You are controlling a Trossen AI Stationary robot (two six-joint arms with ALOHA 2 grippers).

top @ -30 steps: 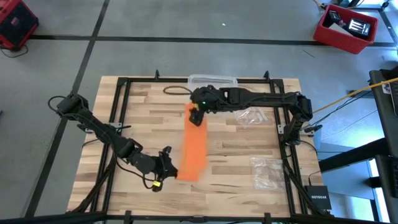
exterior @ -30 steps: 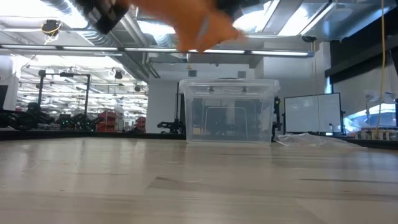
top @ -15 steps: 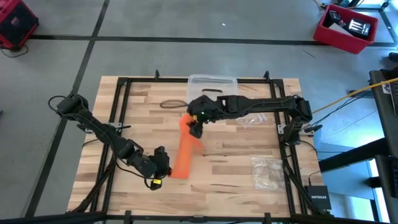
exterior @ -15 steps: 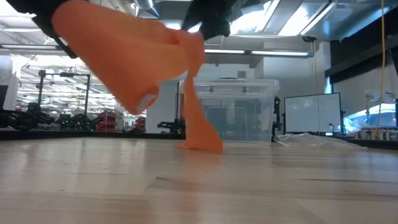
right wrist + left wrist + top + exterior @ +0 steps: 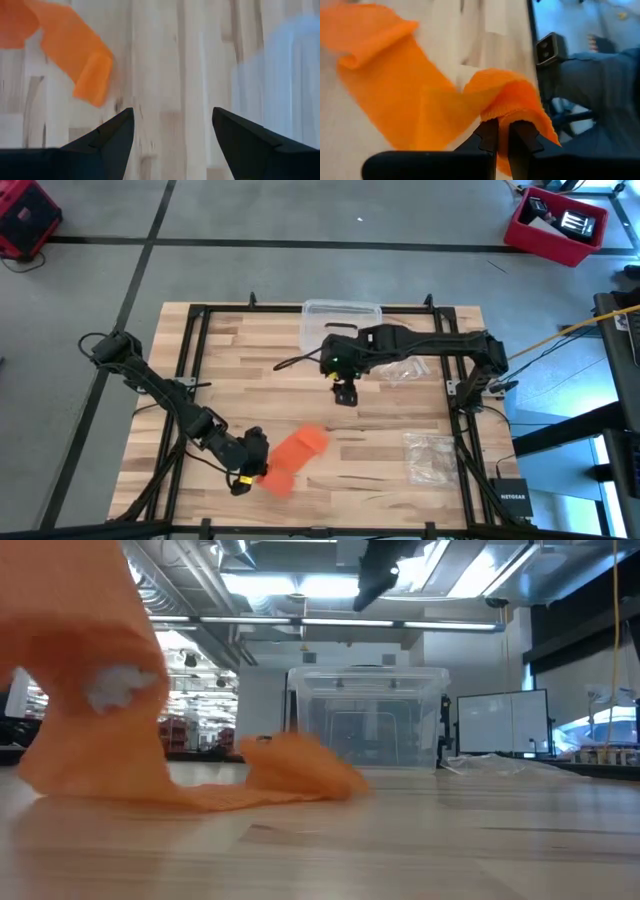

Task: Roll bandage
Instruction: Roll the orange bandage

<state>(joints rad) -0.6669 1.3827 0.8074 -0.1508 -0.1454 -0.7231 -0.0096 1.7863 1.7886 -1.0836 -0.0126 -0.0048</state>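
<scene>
Pinching one end of the bandage (image 5: 289,458) between its nearly closed fingers (image 5: 490,136), the left gripper (image 5: 252,461) sits low at the near-left part of the table (image 5: 380,430), at about seven o'clock from the table's middle in the high view. Its wrist view shows the orange fabric folded over the fingertips and trailing away across the wood in a flat, loosely creased band (image 5: 395,95). From above, the strip lies crumpled and shortened, its long axis running on a diagonal from the held end at about eight o'clock up to a free end pointing toward two o'clock, with a fold at that far tip. In the low view the bandage (image 5: 110,730) rises large and close at the left, then slumps along the tabletop to a small heap (image 5: 300,770) nearer the centre. Farther back, the right gripper (image 5: 345,392) hangs above the table's middle, well apart from the fabric, its fingers (image 5: 107,137) spread wide and holding nothing; the free end of the strip (image 5: 82,55) shows beyond them. Behind it, a clear plastic box (image 5: 340,315) stands at the far edge at twelve o'clock, with crinkled plastic bags (image 5: 405,367) at about two o'clock and another (image 5: 432,455) at four o'clock.
</scene>
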